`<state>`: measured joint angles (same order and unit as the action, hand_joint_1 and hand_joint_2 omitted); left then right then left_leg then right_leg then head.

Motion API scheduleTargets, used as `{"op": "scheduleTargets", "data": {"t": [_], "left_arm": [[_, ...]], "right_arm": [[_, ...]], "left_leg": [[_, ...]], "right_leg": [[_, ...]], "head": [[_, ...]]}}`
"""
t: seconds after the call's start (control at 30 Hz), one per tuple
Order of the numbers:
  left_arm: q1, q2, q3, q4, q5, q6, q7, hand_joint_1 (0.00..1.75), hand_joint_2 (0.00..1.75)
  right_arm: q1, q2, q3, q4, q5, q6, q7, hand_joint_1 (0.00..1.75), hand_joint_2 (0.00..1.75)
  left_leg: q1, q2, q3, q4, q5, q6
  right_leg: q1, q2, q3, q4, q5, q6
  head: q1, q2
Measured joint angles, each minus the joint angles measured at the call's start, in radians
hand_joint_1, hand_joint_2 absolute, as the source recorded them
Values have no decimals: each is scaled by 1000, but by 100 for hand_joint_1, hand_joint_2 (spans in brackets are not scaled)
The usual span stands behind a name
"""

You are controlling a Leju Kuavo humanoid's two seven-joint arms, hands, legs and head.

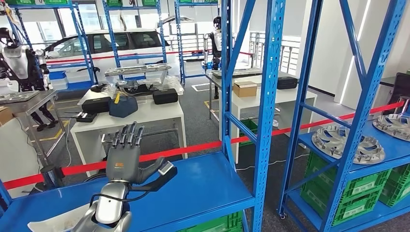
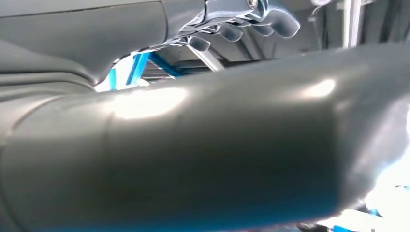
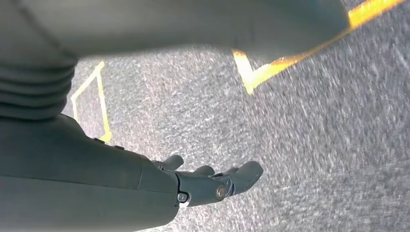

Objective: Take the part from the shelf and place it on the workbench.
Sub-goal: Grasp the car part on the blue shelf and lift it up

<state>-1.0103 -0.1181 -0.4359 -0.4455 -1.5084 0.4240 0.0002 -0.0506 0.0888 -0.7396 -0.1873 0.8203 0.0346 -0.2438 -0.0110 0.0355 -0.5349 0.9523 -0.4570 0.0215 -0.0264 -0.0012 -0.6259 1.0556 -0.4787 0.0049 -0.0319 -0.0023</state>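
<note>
Silver wheel-cover parts (image 1: 347, 142) lay on blue shelf (image 1: 387, 150) at right, well apart from both hands; second one (image 1: 392, 124) beside it. No readable writing or brand seen.

Left hand (image 1: 126, 157) was raised over nearer blue shelf board (image 1: 203, 186), fingers (image 1: 128, 135) straight, close side by side, thumb (image 1: 162, 171) out to side; held nothing.

Right hand (image 3: 203, 183) hung above grey carpet (image 3: 314, 145) with yellow floor lines (image 3: 256, 72); fingers (image 3: 241, 175) loosely bent, empty.
</note>
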Motion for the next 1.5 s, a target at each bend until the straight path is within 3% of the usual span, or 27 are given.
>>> {"op": "scheduleTargets", "data": {"t": [0.1,0.17,0.2,0.23,0.3,0.37,0.43,0.5,0.57,0.63,0.67,0.7,0.77,0.8,0.87,0.9,0.97,1.03,1.1,1.17,1.2,1.23,1.3,1.37,1.4,1.47,1.5], "left_arm": [[-6,15,20,27,0,-45,42,0,0],[0,23,29,41,0,-56,55,0,0],[1,25,32,46,0,-61,61,0,0],[0,26,33,51,0,-68,69,0,0],[-2,28,38,56,-1,-82,87,0,0],[-3,31,43,59,-1,-92,99,0,0],[-4,36,46,61,-2,-95,103,0,0],[-5,43,48,63,-2,-95,104,0,0],[-7,46,48,65,-2,-96,104,0,0],[-8,48,48,68,-2,-96,104,0,0],[-7,49,48,70,-2,-96,105,0,0],[-6,51,48,72,-2,-97,105,0,0],[-7,53,48,74,-2,-97,105,0,0],[-9,54,48,74,-2,-97,105,0,0],[-13,54,48,74,-2,-97,105,0,0],[-15,54,48,74,-2,-97,105,0,0],[-17,56,49,73,-2,-97,105,0,0],[-20,56,49,73,-2,-97,106,0,0],[-21,52,50,74,-2,-97,107,0,0],[-17,49,50,76,-2,-98,106,0,0],[-14,48,50,77,-2,-98,106,0,0],[-13,48,50,78,-2,-98,106,0,0],[-13,48,50,79,-2,-98,105,0,0],[-14,47,50,80,-2,-100,108,0,0],[-14,47,50,80,-2,-105,113,0,0],[-14,48,52,83,-2,-121,135,0,0],[-13,49,54,84,-2,-128,146,0,0]], "right_arm": [[1,-2,0,0,7,1,3,0,175],[4,-3,-1,0,8,2,4,0,175],[5,-4,-1,0,9,3,5,0,175],[4,-4,-1,0,9,4,5,0,175],[4,-2,-1,1,11,7,7,0,175],[3,0,-3,2,13,10,9,0,175],[3,1,-6,2,14,11,11,0,175],[3,1,-7,2,14,12,10,0,175],[2,1,-8,2,14,12,9,0,175],[2,1,-8,2,14,12,9,0,175],[2,1,-8,2,14,12,9,0,175],[2,1,-8,2,14,12,9,0,175],[2,2,-9,2,14,12,9,0,175],[2,4,-9,2,14,12,9,0,175],[2,7,-9,2,14,12,9,0,175],[2,8,-9,2,14,12,9,0,175],[0,7,-9,2,14,12,9,0,175],[-2,8,-9,2,14,12,8,0,175],[-1,6,-9,2,14,12,9,0,175],[1,3,-10,2,14,12,10,0,175],[2,2,-10,2,14,12,10,0,175],[2,2,-10,2,14,12,10,0,175],[1,0,-10,2,14,12,10,0,87],[1,0,-10,3,13,12,11,0,0],[1,0,-10,3,12,11,15,0,0],[-1,0,-13,3,7,8,27,0,0],[-3,0,-14,3,4,6,32,0,0]], "left_leg": [[10,-10,11,-15,11,0],[18,-24,5,-5,6,-8],[24,-34,2,4,1,-15],[31,-43,-2,18,-7,-26],[42,-62,-18,58,-30,-50],[42,-78,-38,88,-44,-65],[41,-89,-46,92,-47,-71],[42,-77,-58,115,-59,-75],[40,-51,-107,214,-102,-77],[38,-41,-183,348,-147,-75],[36,-40,-208,384,-149,-71],[33,-39,-214,383,-132,-64],[19,-25,-172,276,-56,-37],[9,-5,-141,210,-25,-21],[-10,30,-98,121,1,5],[-15,34,-91,108,-3,9],[-14,15,-79,80,2,8],[-5,-7,-61,54,12,5],[-1,-31,-53,43,15,6],[0,-58,-53,47,11,7],[1,-72,-53,51,8,6],[2,-86,-52,56,4,4],[7,-112,-53,72,-9,-6],[8,-133,-63,92,-22,-20],[9,-141,-68,95,-23,-27],[11,-155,-71,91,-22,-37],[11,-146,-73,93,-24,-43]], "right_leg": [[-2,3,-79,162,-76,12],[-9,3,-116,227,-87,25],[-14,3,-107,207,-66,32],[-20,5,-80,150,-32,40],[-29,28,-28,51,-1,52],[-30,42,-18,35,-14,37],[-29,30,-21,45,-20,13],[-27,20,-16,46,-23,-2],[-25,8,-10,44,-27,-11],[-18,-6,-6,43,-32,-18],[-15,-14,-3,43,-35,-22],[-10,-22,1,43,-38,-25],[-1,-38,16,40,-46,-29],[3,-46,25,35,-49,-30],[8,-65,38,23,-51,-26],[8,-76,42,16,-50,-22],[9,-94,52,3,-51,-13],[8,-62,46,27,-68,-5],[6,-13,-10,133,-114,-1],[6,0,-83,251,-146,3],[6,1,-102,270,-136,5],[5,3,-102,247,-106,7],[-2,23,-58,126,-29,11],[-8,60,-21,36,0,11],[-8,73,-16,27,-5,7],[-7,64,-13,23,-6,-5],[-8,58,-9,21,-5,-12]], "head": [[0,0],[0,0],[0,0],[0,0],[1,0],[0,0],[-2,0],[-3,0],[-4,0],[-5,0],[-5,0],[-5,0],[-4,0],[-4,0],[-5,0],[-5,0],[-5,0],[-4,0],[-3,0],[-2,0],[-2,0],[-2,0],[-2,0],[-3,0],[-3,0],[-3,0],[-3,0]]}}
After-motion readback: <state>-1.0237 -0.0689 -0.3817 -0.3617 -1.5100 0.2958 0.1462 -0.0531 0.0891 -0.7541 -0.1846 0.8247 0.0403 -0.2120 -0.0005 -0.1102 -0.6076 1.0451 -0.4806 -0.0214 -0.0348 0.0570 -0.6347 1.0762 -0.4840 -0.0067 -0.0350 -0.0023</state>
